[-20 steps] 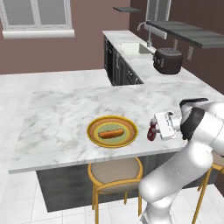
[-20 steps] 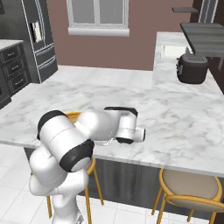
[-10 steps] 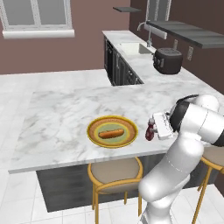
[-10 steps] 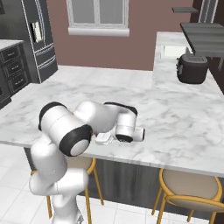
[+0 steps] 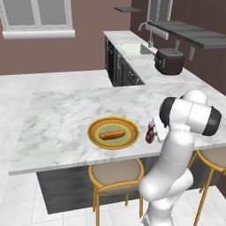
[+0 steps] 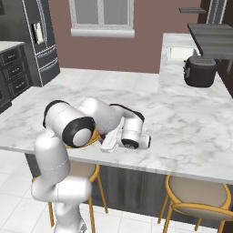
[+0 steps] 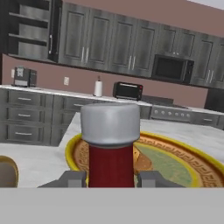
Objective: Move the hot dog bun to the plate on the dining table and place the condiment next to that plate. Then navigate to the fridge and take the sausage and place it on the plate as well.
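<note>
On the white marble bench (image 5: 57, 110) the yellow-olive plate (image 5: 93, 132) lies near the front edge, and the hot dog bun (image 5: 112, 134) rests lengthwise in its darker centre. Just beside the plate's right rim stands the condiment (image 5: 150, 131), a red ketchup bottle with a white cap, upright, apart from the plate by a narrow strip of marble. The white arm bends down over the bench edge from the lower right of the left base view, its hand level with the bottle. In the hand view the pincer (image 7: 111, 178) is pressed in on the condiment (image 7: 111, 164): a dark finger tip (image 7: 72, 179) sits against each side of the red body, with the white cap rising straight above them and the plate (image 7: 192, 166) spreading behind it, rim patterned and centre greenish. Whether the bottle's base is resting on the marble or held a hair above it is hard to tell from these angles, though in the left base view it looks to be down on the surface. From the right base view the arm's elbow and forearm lie low across the bench (image 6: 191, 132), covering most of the plate, so that only a sliver of its yellow rim (image 6: 94, 137) shows below the forearm. The grey fridge (image 6: 42, 43) stands at the far left of that view, well apart from the bench.
</note>
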{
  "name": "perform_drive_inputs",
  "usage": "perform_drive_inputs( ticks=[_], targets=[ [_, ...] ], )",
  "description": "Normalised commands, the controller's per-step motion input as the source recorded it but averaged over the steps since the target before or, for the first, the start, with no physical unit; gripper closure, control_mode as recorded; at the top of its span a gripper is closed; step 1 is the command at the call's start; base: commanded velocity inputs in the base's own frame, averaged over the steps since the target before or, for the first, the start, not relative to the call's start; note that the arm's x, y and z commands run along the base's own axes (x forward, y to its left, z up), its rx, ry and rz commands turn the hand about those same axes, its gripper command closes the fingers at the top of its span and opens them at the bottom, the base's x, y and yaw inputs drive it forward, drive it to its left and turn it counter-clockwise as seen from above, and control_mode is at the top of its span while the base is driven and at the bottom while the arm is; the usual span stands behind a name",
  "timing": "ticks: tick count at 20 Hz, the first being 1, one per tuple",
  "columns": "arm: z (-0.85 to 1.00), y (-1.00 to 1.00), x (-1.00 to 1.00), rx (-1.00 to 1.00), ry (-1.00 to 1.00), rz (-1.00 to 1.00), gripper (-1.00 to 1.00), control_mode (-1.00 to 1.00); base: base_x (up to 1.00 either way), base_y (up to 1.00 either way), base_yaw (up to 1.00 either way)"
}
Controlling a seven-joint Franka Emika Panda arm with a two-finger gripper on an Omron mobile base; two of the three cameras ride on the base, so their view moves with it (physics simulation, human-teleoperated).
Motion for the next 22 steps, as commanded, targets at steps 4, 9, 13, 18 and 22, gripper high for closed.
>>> perform_drive_inputs(
  ticks=[4,9,13,18,22],
  targets=[
    [-0.18,0.0,0.12,0.0,0.0,0.0,1.0,-1.0,0.0,0.0,0.0],
    [-0.13,0.0,0.13,0.0,0.0,0.0,1.0,-1.0,0.0,0.0,0.0],
    [-0.14,0.0,0.09,0.0,0.0,0.0,1.0,-1.0,0.0,0.0,0.0],
    [-0.17,0.01,-0.01,0.0,0.0,0.0,-1.0,-1.0,0.0,0.0,0.0],
    [-0.02,0.0,-0.02,0.0,-0.01,0.0,-1.0,-1.0,0.0,0.0,0.0]
  ],
)
